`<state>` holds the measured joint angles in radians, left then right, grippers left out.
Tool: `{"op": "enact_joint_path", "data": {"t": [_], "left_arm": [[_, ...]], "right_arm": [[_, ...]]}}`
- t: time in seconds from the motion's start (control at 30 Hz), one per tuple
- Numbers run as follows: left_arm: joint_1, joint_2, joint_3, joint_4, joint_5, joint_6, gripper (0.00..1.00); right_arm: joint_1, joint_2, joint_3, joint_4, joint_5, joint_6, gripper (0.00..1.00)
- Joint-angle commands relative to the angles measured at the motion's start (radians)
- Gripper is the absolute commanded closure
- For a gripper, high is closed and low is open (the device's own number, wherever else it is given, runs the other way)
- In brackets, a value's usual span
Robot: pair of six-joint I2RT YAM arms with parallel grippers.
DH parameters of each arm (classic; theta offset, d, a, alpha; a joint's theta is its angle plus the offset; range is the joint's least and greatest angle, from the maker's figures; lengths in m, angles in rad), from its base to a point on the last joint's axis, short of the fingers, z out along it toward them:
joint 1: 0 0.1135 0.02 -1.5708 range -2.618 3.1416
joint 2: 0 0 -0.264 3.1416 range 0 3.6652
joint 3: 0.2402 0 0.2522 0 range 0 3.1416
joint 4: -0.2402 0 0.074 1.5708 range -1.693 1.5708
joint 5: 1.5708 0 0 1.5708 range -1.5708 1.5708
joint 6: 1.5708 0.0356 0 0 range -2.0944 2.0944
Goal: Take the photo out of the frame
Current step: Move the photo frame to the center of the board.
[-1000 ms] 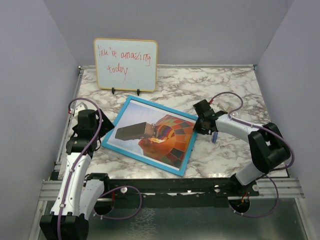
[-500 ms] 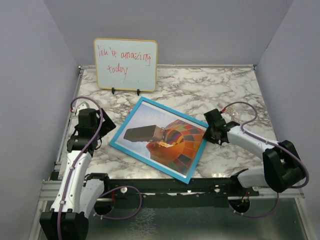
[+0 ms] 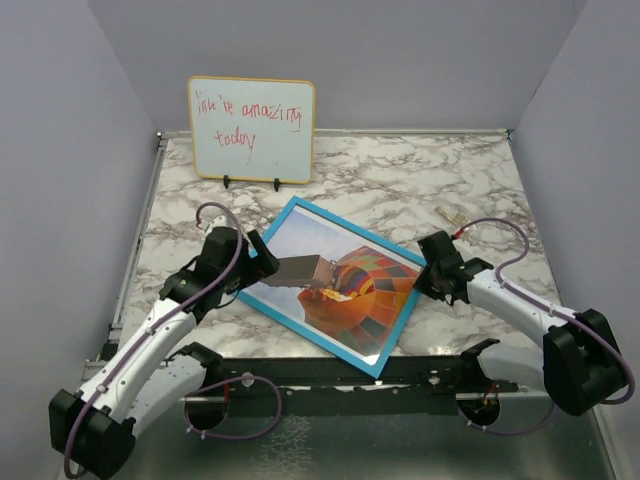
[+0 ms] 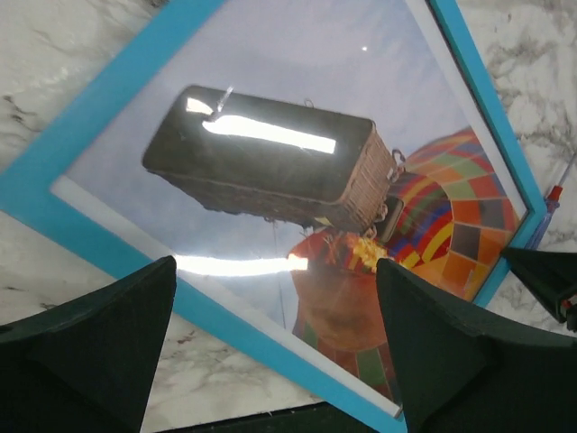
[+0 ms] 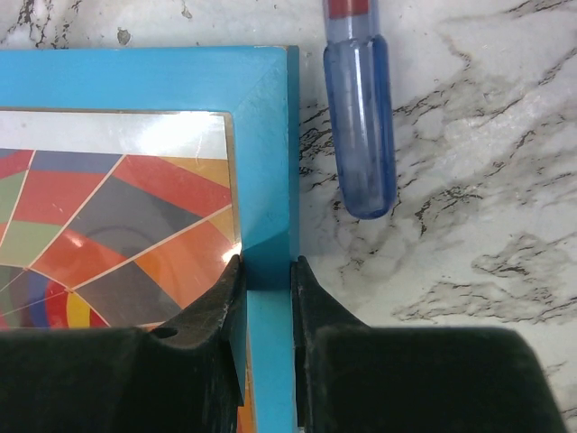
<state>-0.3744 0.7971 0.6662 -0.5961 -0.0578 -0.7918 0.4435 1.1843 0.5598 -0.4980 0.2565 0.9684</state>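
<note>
Pinching frame (image 5: 266, 90) rim: R gripper (image 5: 266, 271), jaws clamped on it. L gripper (image 4: 275, 266) spread wide over photo (image 4: 315, 72). Photo sits in frame, face-up, flat by worktop's (image 3: 400, 170) near edge.

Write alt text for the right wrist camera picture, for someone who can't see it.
The right hand pinches the blue rim of the frame near a corner, one finger either side. Inside the frame, the photo shows colourful balloon panels; a blue-handled screwdriver lies beside the frame on the marble table.
</note>
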Motion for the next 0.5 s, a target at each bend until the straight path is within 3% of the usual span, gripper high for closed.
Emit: {"op": "enact_joint_path", "data": {"t": [0.0, 0.2, 0.47], "left_arm": [[-0.232, -0.010, -0.013, 0.010, -0.220, -0.211, 0.10], [-0.318, 0.064, -0.076, 0.000, -0.186, -0.270, 0.11], [-0.445, 0.011, -0.179, 0.008, -0.195, -0.366, 0.15]], "right_arm": [[-0.004, -0.011, -0.024, -0.028, -0.022, -0.019, 0.95], [-0.005, 0.000, -0.035, 0.022, -0.090, -0.035, 0.93], [-0.005, 0.001, -0.054, 0.021, -0.107, -0.049, 0.90]]}}
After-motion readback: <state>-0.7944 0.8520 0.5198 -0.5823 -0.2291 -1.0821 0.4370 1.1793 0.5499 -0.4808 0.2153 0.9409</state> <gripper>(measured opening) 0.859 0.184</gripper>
